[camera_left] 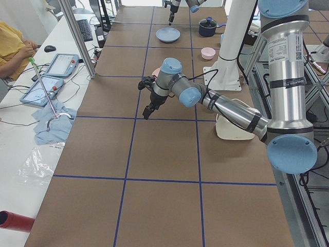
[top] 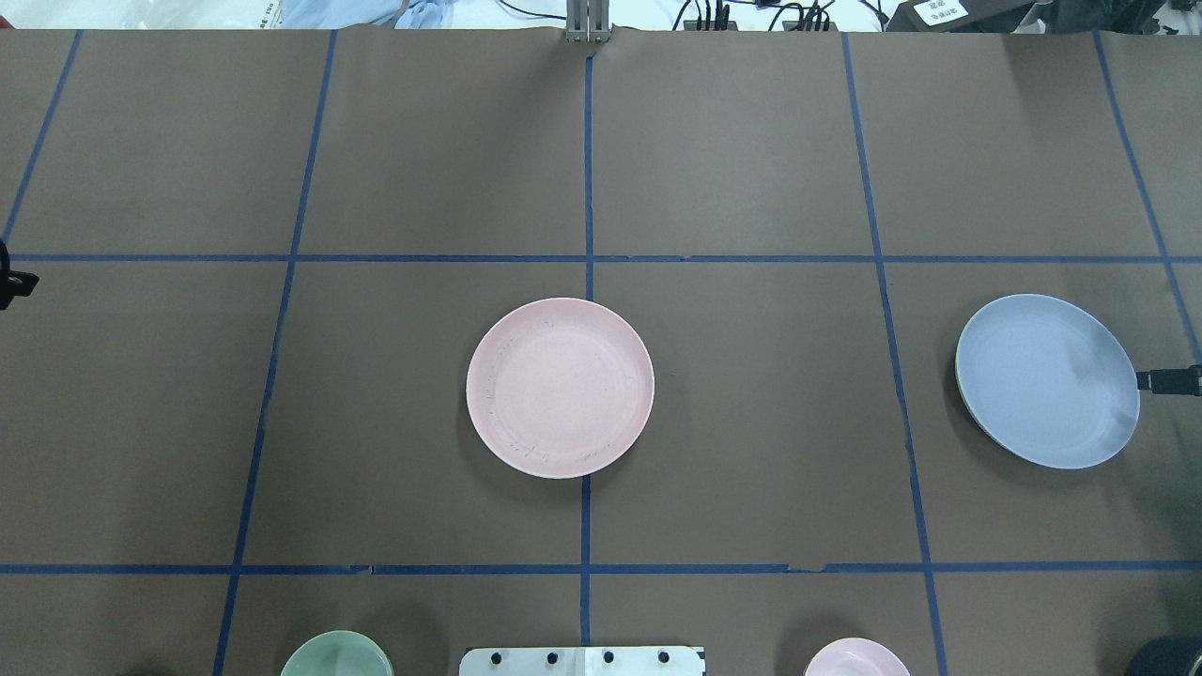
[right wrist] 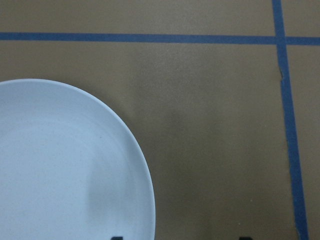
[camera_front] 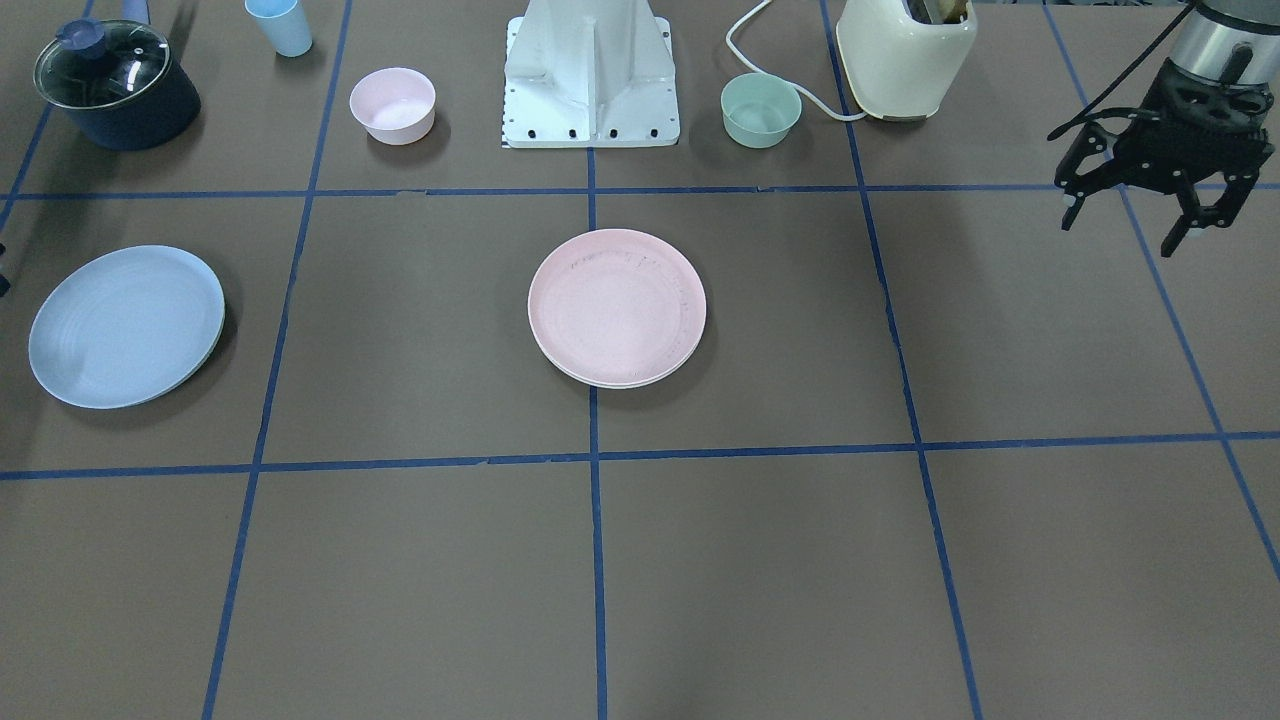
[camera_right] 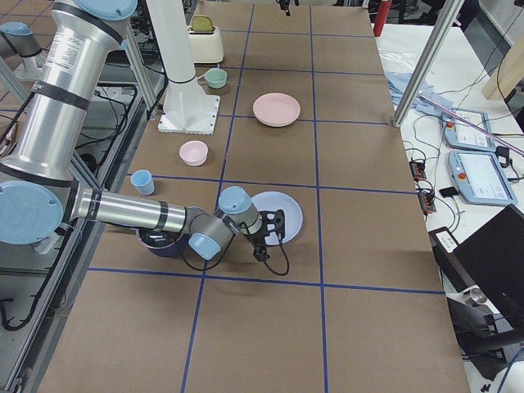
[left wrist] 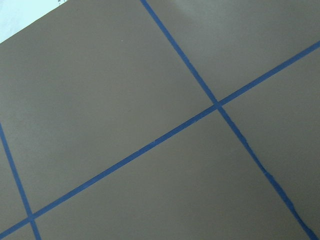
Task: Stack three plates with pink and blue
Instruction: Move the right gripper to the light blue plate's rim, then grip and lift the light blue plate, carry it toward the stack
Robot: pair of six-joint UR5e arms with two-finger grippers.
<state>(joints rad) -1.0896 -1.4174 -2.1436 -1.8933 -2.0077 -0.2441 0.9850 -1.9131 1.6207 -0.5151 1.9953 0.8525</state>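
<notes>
The pale pink plate (camera_front: 617,308) lies flat at the middle of the table, also in the overhead view (top: 560,387). The light blue plate (camera_front: 127,325) lies on my right side (top: 1047,380). The cream-white plate is hidden. My right gripper (top: 1169,380) is open at the blue plate's outer rim. In the right wrist view the plate (right wrist: 65,165) fills the lower left and the fingertips just show at the bottom edge. My left gripper (camera_front: 1120,230) is open and empty, above the table far from the plates.
Along the robot's side stand a dark pot with a glass lid (camera_front: 115,85), a light blue cup (camera_front: 280,25), a small pink bowl (camera_front: 393,105), the robot base (camera_front: 592,75), a green bowl (camera_front: 760,110) and a cream toaster (camera_front: 905,55).
</notes>
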